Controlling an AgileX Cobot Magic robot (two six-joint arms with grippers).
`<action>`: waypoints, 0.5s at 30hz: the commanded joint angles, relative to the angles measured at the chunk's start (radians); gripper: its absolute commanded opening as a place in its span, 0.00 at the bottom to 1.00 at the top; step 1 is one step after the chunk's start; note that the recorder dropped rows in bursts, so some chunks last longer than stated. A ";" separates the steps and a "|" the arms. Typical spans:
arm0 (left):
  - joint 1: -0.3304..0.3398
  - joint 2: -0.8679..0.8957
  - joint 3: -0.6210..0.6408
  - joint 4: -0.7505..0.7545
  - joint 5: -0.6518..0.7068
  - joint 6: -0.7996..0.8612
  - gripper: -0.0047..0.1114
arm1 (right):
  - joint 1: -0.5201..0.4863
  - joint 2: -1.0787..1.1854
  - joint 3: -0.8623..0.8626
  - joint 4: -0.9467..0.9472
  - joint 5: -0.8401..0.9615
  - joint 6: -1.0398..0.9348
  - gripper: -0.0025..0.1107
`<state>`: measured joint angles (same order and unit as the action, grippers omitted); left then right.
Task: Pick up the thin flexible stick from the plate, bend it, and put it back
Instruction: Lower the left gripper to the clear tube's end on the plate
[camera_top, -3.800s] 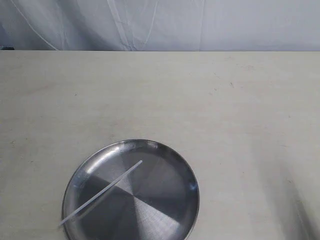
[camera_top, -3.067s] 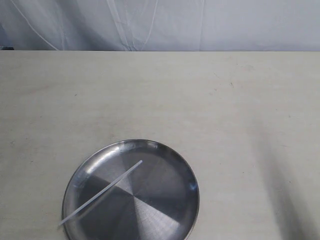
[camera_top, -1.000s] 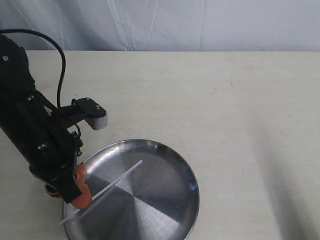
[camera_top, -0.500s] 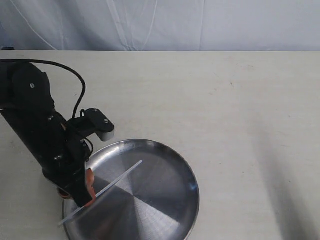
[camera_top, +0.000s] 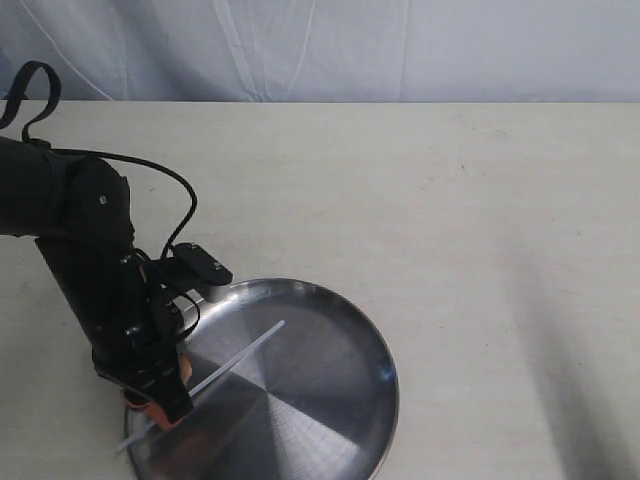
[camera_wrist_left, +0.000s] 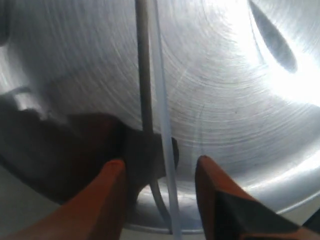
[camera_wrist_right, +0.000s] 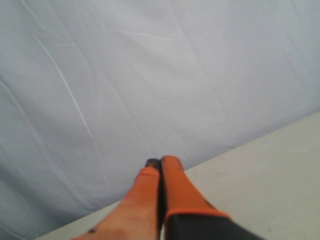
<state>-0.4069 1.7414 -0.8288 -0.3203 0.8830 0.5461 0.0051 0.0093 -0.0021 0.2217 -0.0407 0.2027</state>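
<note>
My left end effector (camera_wrist_left: 160, 165), jaws wide astride the thin flexible stick (camera_wrist_left: 159, 100) at the plate's (camera_wrist_left: 240, 150) eight o'clock rim, should close gently, centred.

Lab-style test bench: bare table (camera_top: 450, 200), white cloth backdrop (camera_top: 400, 50).

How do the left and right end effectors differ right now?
The left end effector is open, its fingers either side of the thin flexible stick over the plate; the right end effector is shut and empty. The left sits low at the plate; the right faces the cloth backdrop. Both have orange fingers.
</note>
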 joint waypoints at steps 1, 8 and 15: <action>-0.004 0.012 0.008 0.009 0.012 -0.012 0.41 | -0.004 -0.004 0.002 0.001 -0.009 0.000 0.02; -0.004 0.017 0.008 0.003 0.013 -0.012 0.41 | -0.004 -0.004 0.002 0.001 -0.009 0.000 0.02; -0.004 0.017 0.008 0.001 0.013 -0.059 0.40 | -0.004 -0.004 0.002 0.001 -0.009 0.000 0.02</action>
<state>-0.4069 1.7573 -0.8211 -0.3162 0.8961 0.5122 0.0051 0.0093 -0.0021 0.2224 -0.0407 0.2027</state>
